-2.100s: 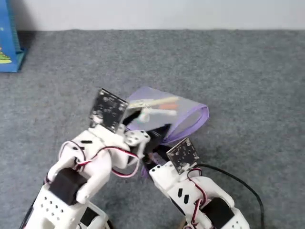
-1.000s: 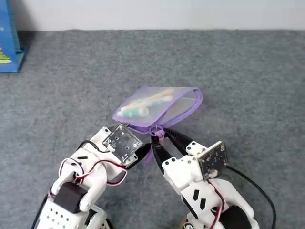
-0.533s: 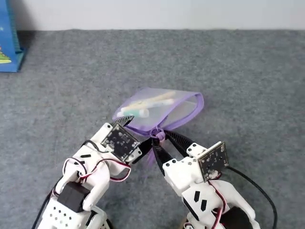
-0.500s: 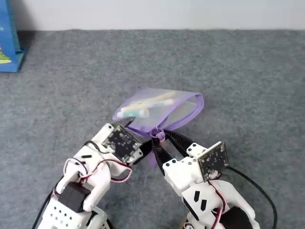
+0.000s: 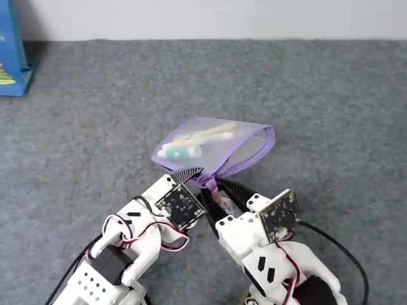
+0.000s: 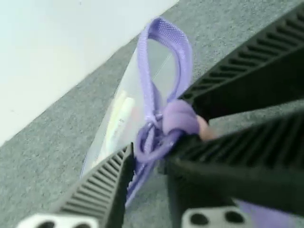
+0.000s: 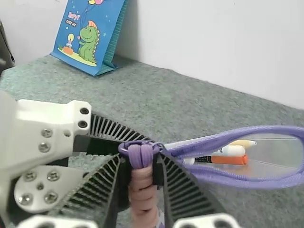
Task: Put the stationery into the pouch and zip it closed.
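The translucent purple pouch (image 5: 238,149) lies on the grey carpet with a white-green tube (image 5: 181,152) and a cream pen (image 5: 203,135) inside. An orange marker (image 7: 228,159) also shows through the pouch (image 7: 266,161). My right gripper (image 7: 140,164) is shut on the purple knob (image 7: 141,153) at the pouch's near corner, with a pink ridged piece (image 7: 142,194) below it. My left gripper (image 6: 148,156) sits right beside it, its jaws closing on the purple zipper loop (image 6: 149,142). In the high view both grippers, left (image 5: 194,178) and right (image 5: 216,190), meet at that corner.
A blue gift bag (image 5: 11,51) with a dinosaur print (image 7: 90,35) stands at the far left against the white wall. Open carpet (image 5: 318,95) lies beyond and to the right of the pouch.
My left gripper has come down beside the purple knob. The pouch shifted slightly right. The right gripper kept its hold in the last second.
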